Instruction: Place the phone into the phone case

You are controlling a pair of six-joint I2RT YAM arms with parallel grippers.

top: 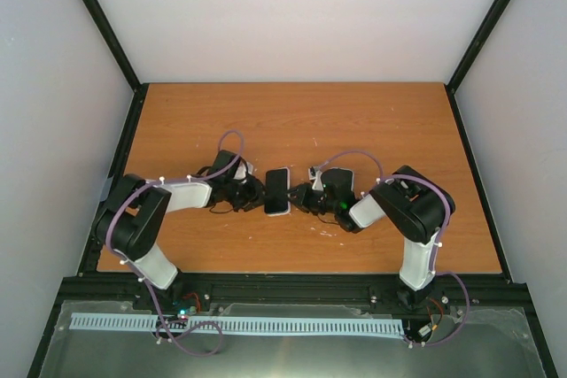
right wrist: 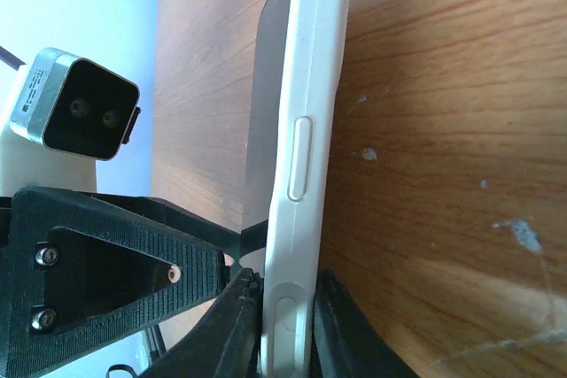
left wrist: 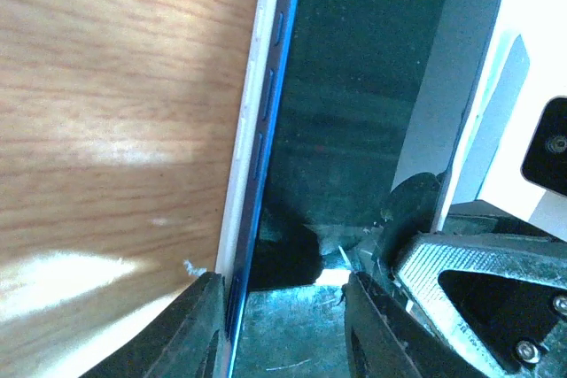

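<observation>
The black phone [top: 277, 187] lies on the table's middle, on the pale phone case [top: 277, 212]. In the left wrist view the phone's glossy screen [left wrist: 354, 112] shows, with its bluish long edge standing above the case's pale rim [left wrist: 250, 112]. My left gripper [top: 257, 192] straddles that edge [left wrist: 279, 285], with one finger outside the case rim and one finger on the screen. My right gripper [top: 299, 196] is shut on the case's opposite long edge [right wrist: 306, 130]; its fingers pinch the rim [right wrist: 283, 285].
The wooden table [top: 399, 130] has a black frame [top: 301, 282] along its near edge and grey walls around it. A dark rounded shape with a pale rim [top: 338, 181] sits by the right wrist. The two grippers face each other closely across the phone.
</observation>
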